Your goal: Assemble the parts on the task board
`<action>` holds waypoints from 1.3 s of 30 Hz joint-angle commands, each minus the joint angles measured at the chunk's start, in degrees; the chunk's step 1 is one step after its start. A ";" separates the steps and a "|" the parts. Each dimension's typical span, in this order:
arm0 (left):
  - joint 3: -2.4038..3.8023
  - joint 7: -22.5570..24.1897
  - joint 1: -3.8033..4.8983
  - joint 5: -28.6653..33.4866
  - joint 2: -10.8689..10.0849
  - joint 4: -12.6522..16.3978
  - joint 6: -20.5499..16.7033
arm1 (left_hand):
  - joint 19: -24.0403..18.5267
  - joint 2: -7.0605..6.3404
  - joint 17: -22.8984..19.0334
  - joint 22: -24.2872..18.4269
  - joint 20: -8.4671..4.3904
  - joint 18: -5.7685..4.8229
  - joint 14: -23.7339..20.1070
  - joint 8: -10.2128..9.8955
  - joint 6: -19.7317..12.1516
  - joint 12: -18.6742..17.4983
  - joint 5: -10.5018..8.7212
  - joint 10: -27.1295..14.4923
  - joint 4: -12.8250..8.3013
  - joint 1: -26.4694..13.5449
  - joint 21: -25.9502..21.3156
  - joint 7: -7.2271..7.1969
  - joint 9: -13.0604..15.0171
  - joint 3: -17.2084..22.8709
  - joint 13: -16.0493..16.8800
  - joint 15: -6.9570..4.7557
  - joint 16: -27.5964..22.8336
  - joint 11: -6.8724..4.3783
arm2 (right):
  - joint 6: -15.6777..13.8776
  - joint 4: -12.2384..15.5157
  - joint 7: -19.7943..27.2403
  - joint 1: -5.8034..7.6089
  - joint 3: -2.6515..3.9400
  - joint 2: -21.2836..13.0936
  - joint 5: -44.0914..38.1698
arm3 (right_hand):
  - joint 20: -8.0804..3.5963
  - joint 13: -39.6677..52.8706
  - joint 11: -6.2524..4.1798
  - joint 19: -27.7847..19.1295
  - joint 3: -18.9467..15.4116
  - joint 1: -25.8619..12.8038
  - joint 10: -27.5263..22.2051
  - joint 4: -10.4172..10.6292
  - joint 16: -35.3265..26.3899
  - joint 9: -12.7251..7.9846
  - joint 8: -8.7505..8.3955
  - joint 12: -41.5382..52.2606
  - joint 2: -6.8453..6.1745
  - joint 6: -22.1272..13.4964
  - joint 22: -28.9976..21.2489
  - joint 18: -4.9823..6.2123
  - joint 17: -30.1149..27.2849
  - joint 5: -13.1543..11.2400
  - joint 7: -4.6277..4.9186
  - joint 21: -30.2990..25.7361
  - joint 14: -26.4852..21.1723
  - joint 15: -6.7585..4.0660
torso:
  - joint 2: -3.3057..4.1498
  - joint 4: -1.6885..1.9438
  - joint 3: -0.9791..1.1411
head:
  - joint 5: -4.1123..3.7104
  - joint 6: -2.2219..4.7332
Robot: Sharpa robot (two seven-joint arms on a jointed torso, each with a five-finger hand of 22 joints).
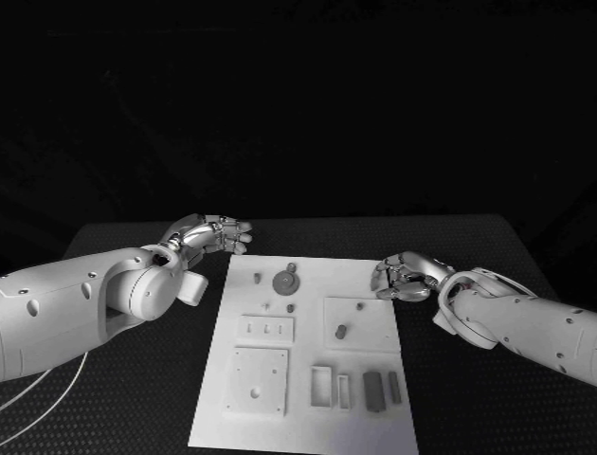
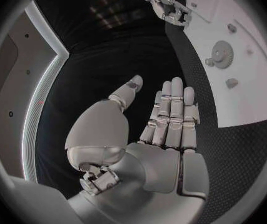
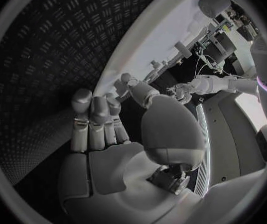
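Observation:
The white task board (image 1: 329, 275) lies in the middle of the black table. On its far part sit a round grey gear (image 1: 286, 282) and some small grey pegs (image 1: 342, 331). Several grey rectangular parts (image 1: 374, 391) lie at its near right. My left hand (image 1: 214, 234) hovers off the board's far left corner, fingers straight and together (image 2: 171, 114), holding nothing. My right hand (image 1: 408, 277) hangs at the board's right edge, fingers curled (image 3: 96, 119), also with nothing in it. The left wrist view shows the board (image 2: 258, 94) and gear (image 2: 222, 51).
A square white plate (image 1: 261, 379) and a smaller plate with three slots (image 1: 267, 329) sit on the board's left half. Black ribbed table surface (image 3: 40, 59) surrounds the board on both sides. A white cable (image 1: 26, 398) trails near my left arm.

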 commanded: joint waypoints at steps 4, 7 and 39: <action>0.03 0.41 0.02 -0.29 0.03 0.11 0.94 | 0.03 0.12 0.08 -0.10 -0.46 0.48 -0.09 0.15 -0.02 -0.05 -0.32 0.10 -0.15 -0.25 0.30 -0.02 0.06 0.23 0.06 0.18 -0.25 0.16 | 0.38 -0.19 0.47 -0.51 -0.14 0.29 -0.08 | 0.04 -0.20 -0.55 -0.41 0.57 -0.10 -2.67 0.02 -0.21 0.51 1.13 0.26 1.06 7.59 1.05 2.67 0.14 -0.28 0.25 0.27 0.01 -1.10 | -0.06 -0.10 -0.08 | 0.18 -0.22; 0.03 0.38 0.02 -0.31 0.03 0.11 0.99 | 0.03 0.12 0.08 -0.10 -0.46 0.48 -0.10 0.15 -0.02 -0.05 -0.32 0.10 -0.15 -0.26 0.30 -0.02 0.06 0.23 0.06 0.18 -0.25 0.16 | 0.30 -0.21 0.47 -0.53 -0.14 0.37 -0.03 | 0.04 -0.25 -0.76 -0.42 0.54 -0.26 -2.59 -0.04 -0.22 0.69 1.39 0.30 1.28 8.07 1.05 2.67 0.19 -0.28 0.02 0.36 0.04 -1.30 | -0.08 -0.12 -0.08 | 0.17 -0.26; 0.04 0.11 0.02 -0.49 0.03 0.07 1.14 | -0.01 0.13 0.14 -0.13 -0.46 0.47 -0.11 0.10 -0.09 -0.08 -0.33 0.04 -0.19 -0.26 0.32 0.01 0.08 0.24 0.07 0.19 -0.32 0.19 | -0.30 -0.27 -0.42 -0.53 -0.15 1.33 -0.08 | -0.10 -0.53 -1.69 -0.34 0.38 -1.17 -2.15 -0.57 -0.21 1.72 2.65 0.38 2.97 10.28 0.97 2.67 0.40 -0.27 -0.96 0.78 0.32 -2.17 | -0.14 -0.11 -0.10 | 0.10 -0.38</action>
